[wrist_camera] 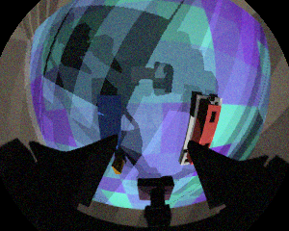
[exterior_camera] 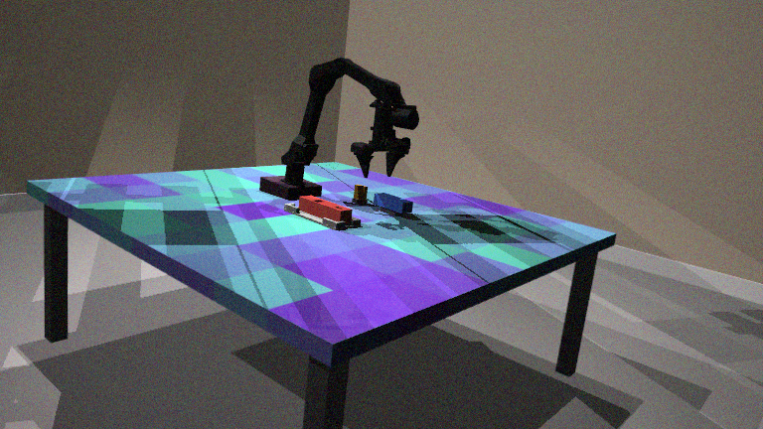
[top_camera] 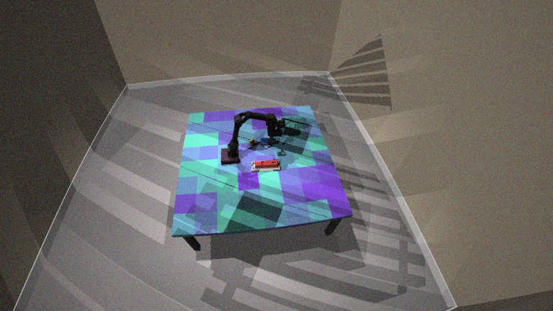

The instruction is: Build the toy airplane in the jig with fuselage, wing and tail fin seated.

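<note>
The red fuselage (top_camera: 266, 164) (exterior_camera: 323, 209) (wrist_camera: 210, 124) lies lengthwise in the white cradle (exterior_camera: 334, 224) (wrist_camera: 185, 157) and looks level; dark socket openings show on its top. The blue wing (top_camera: 265, 141) (exterior_camera: 391, 203) (wrist_camera: 109, 112) lies on the table behind it, apart from the cradle. The small orange tail fin (top_camera: 252, 142) (exterior_camera: 360, 193) (wrist_camera: 118, 168) stands nearer the robot base, partly dark in the wrist view. My gripper (exterior_camera: 378, 176) (wrist_camera: 153, 140) is open and empty, pointing down well above the table near the wing and fin. The wing's tab is too dark to make out.
The robot base (top_camera: 230, 156) (exterior_camera: 289, 187) stands on the patchwork table (top_camera: 326, 185) (exterior_camera: 366, 289), left of the cradle in the top view. Dark shadows of the arm and stripes fall across the table top.
</note>
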